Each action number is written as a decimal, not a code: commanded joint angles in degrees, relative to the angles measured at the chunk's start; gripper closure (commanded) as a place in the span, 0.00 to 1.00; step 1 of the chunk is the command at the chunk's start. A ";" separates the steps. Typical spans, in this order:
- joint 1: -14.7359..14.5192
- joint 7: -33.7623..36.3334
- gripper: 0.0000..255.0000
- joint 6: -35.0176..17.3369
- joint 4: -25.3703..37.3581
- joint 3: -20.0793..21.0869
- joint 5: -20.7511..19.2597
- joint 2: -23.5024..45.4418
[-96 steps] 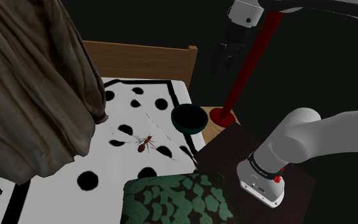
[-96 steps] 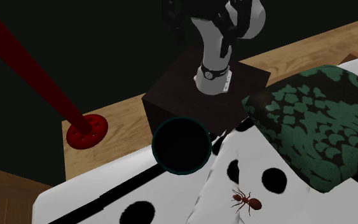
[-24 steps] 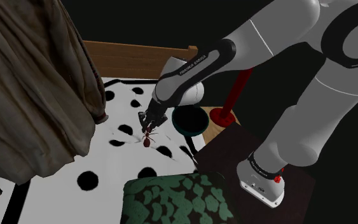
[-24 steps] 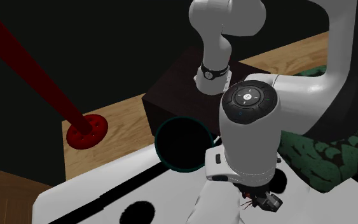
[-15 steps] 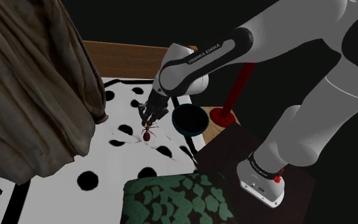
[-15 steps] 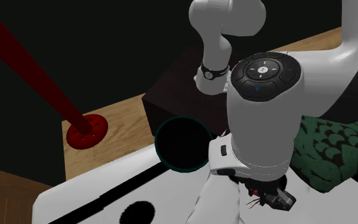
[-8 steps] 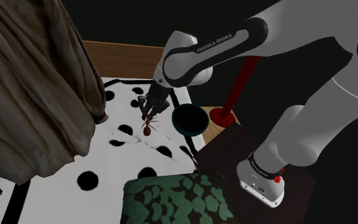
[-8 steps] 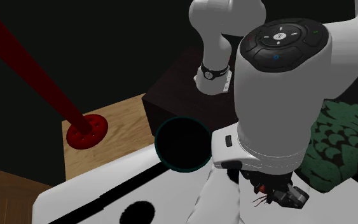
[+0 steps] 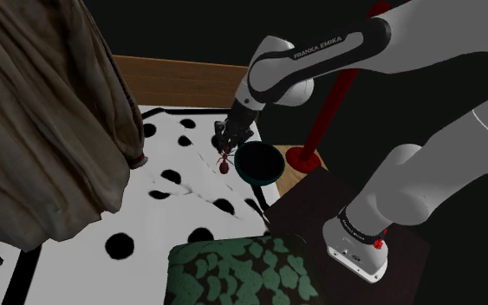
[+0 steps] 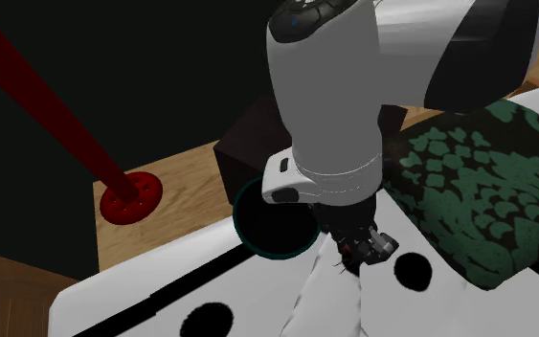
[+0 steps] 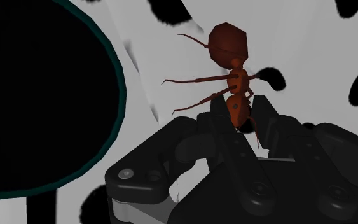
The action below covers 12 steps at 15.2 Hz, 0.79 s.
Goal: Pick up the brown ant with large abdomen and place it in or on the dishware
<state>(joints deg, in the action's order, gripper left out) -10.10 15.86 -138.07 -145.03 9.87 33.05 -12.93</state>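
You hold the ant (image 11: 231, 70) aloft beside the bowl (image 9: 259, 162).
Your fingers (image 11: 217, 121) are clamped on its head end, above the spotted sheet (image 9: 168, 221).

The ant (image 9: 224, 163) hangs in the hand (image 9: 224, 149) — over the bedcover (image 9: 168, 223), just beside the bowl (image 9: 263, 177).

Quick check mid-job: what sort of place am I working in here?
Probably a bedroom: the white, black-spotted bedcover, the wooden headboard behind it and the dark green patterned cushion suggest a bed. The jaws grip a reddish-brown ant.
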 commanded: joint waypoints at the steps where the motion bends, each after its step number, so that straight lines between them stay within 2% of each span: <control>1: 1.20 -2.49 1.00 1.48 -1.33 -1.81 -0.38 -1.74; 7: 5.70 -10.02 1.00 6.15 -5.18 -8.03 -3.14 -6.90; 12: 10.74 -17.00 1.00 10.69 -6.38 -14.28 -7.38 -9.56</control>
<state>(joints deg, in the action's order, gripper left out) -0.50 0.80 -128.16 -151.48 -2.91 26.61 -22.57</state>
